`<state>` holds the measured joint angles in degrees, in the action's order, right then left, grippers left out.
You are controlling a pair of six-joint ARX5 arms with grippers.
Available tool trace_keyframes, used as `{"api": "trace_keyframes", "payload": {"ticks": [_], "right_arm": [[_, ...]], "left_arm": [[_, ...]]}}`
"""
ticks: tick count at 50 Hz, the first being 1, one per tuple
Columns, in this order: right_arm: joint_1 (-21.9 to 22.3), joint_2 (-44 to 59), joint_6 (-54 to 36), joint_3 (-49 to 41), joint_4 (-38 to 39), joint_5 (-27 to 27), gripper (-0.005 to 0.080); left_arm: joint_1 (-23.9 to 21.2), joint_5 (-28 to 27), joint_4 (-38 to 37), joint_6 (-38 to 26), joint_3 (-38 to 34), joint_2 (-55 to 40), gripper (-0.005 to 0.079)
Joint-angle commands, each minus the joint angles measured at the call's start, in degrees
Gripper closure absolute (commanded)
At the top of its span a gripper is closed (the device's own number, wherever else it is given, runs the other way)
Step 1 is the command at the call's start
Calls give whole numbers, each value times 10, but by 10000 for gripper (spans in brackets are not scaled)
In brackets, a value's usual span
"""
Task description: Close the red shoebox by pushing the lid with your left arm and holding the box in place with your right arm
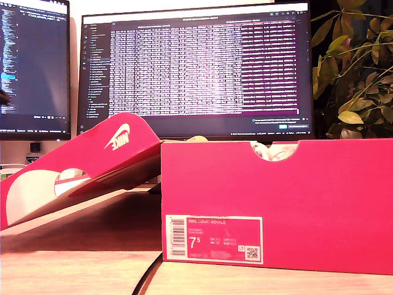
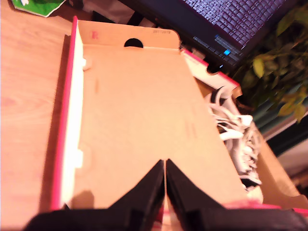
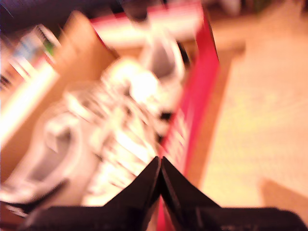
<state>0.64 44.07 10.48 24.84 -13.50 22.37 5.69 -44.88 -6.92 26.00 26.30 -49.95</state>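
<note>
The red shoebox (image 1: 276,196) stands at the exterior view's right with white shoes (image 2: 238,139) inside. Its red lid (image 1: 116,153) is hinged open and slopes down toward the exterior view's left. Only a dark bit of an arm shows at the exterior view's left edge. My first gripper (image 2: 165,162) is shut and empty, its tips over the lid's brown cardboard inner face (image 2: 139,110). The second wrist view is blurred. There my second gripper (image 3: 160,160) is shut and empty above the box's red side wall (image 3: 195,101), with the shoes (image 3: 120,115) beside it.
Two lit monitors (image 1: 196,67) (image 1: 34,67) stand behind the box, and a leafy plant (image 1: 356,67) is at the exterior view's right. A dark cable (image 1: 147,276) runs across the wooden table (image 1: 80,270) near the box's corner. A green item (image 2: 38,5) lies beyond the lid.
</note>
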Motion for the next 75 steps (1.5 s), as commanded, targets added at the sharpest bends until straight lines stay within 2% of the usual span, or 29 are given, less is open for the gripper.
{"api": "trace_keyframes", "payload": {"ticks": [1, 19, 28, 39, 51, 75], "right_arm": [[-1, 24, -12, 11, 11, 1, 764], [-1, 161, -15, 13, 97, 12, 764], [-2, 219, -15, 13, 138, 17, 764], [-3, 263, -12, 14, 178, 33, 764], [-13, 296, -5, 35, 200, 44, 764], [-57, 375, 0, 68, 230, 41, 764]], "left_arm": [[11, -14, -6, -25, 24, -41, 761], [27, -26, -99, -131, 173, -260, 761], [28, 18, -132, -176, 219, -350, 761], [28, 56, -150, -201, 245, -426, 761], [27, 61, -163, -207, 247, -472, 761], [-22, 0, -190, -209, 247, -483, 761]]}}
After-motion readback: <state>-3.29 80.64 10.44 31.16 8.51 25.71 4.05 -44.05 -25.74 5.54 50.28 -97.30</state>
